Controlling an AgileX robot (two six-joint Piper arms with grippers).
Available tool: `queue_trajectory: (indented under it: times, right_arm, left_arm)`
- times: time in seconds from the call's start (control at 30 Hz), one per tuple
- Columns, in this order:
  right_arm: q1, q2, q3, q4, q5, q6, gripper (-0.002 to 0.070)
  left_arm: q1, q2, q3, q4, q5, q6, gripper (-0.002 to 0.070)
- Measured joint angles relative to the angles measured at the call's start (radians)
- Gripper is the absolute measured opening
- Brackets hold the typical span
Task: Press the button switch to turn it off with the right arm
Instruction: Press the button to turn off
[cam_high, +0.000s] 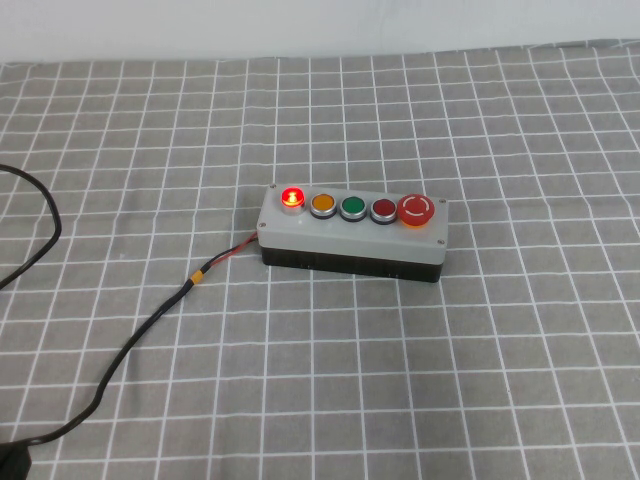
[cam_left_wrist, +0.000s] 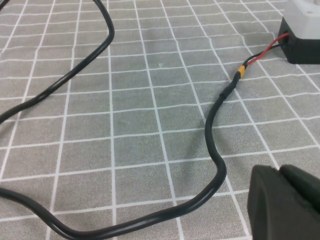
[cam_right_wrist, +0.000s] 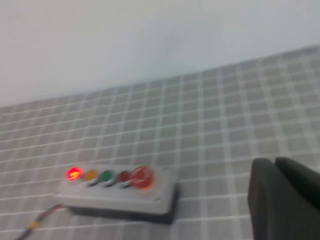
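The button switch (cam_high: 352, 232) sits mid-table, with a light grey top and a black base. Its row runs from a lit red button (cam_high: 292, 197) through orange (cam_high: 322, 205), green (cam_high: 352, 208) and dark red (cam_high: 383, 210) to a big red mushroom (cam_high: 416, 209). It also shows in the right wrist view (cam_right_wrist: 120, 192), and one corner shows in the left wrist view (cam_left_wrist: 302, 30). My right gripper (cam_right_wrist: 275, 162) is shut, empty, and well away from the box. My left gripper (cam_left_wrist: 280, 171) is shut, empty, and low beside the black cable (cam_left_wrist: 215, 145). Only the tip of my left gripper shows in the high view.
The black cable (cam_high: 150, 325) runs from the box's left end to the front left and loops off the left edge. The table wears a grey cloth with a white grid (cam_high: 480, 380). A white wall (cam_high: 320, 25) stands behind.
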Motion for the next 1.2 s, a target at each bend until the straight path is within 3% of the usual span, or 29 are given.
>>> queue_trajectory:
  times: [0.1, 0.33, 0.47, 0.6, 0.93, 1.2]
  right_arm:
    - [0.0, 0.051, 0.0, 0.11, 0.0, -0.052, -0.0016]
    - [0.0, 0.2, -0.02, 0.403, 0.003, -0.415, -0.0016]
    - [0.0, 0.334, -0.097, 0.572, 0.074, -0.638, -0.0016]
    - [0.004, 0.473, -0.2, 0.661, 0.144, -0.752, -0.0016]
    - [0.193, 0.763, -0.423, 0.629, 0.117, -0.784, -0.0016]
    - [0.409, 1.02, -0.673, 0.274, 0.104, -0.514, -0.0016]
  left_arm:
    - [0.0, 0.0, 0.0, 0.0, 0.0, 0.0, -0.0003]
    - [0.0, 0.0, 0.0, 0.0, 0.0, 0.0, -0.0003]
    - [0.0, 0.0, 0.0, 0.0, 0.0, 0.0, -0.0003]
    - [0.0, 0.0, 0.0, 0.0, 0.0, 0.0, -0.0003]
    - [0.0, 0.0, 0.0, 0.0, 0.0, 0.0, -0.0003]
    - [0.0, 0.0, 0.0, 0.0, 0.0, 0.0, -0.0003]
